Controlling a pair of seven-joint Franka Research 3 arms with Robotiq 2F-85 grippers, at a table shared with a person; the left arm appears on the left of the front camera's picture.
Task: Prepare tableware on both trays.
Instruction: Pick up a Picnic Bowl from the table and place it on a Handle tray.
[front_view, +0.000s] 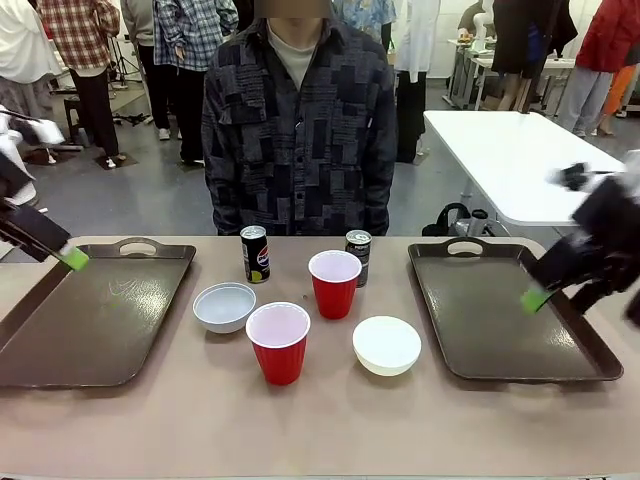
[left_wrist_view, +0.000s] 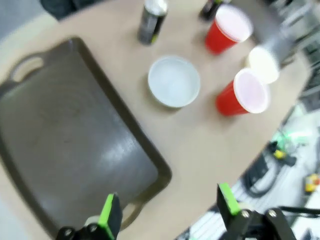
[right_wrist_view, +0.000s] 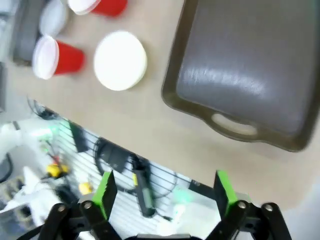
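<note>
Two dark brown trays lie bare, one at the left and one at the right. Between them stand two red cups, two white bowls and two black cans. My left gripper hovers open over the left tray's near end, holding nothing. By the right tray's near end my right gripper is open and empty too. The left wrist view looks past the open left gripper at the tray, a bowl and a cup. In the right wrist view the gripper stands open below its tray and a bowl.
A person in a dark patterned shirt stands at the table's far edge, hands out of sight. A white table stands behind at the right. Bare tabletop stretches along the near edge.
</note>
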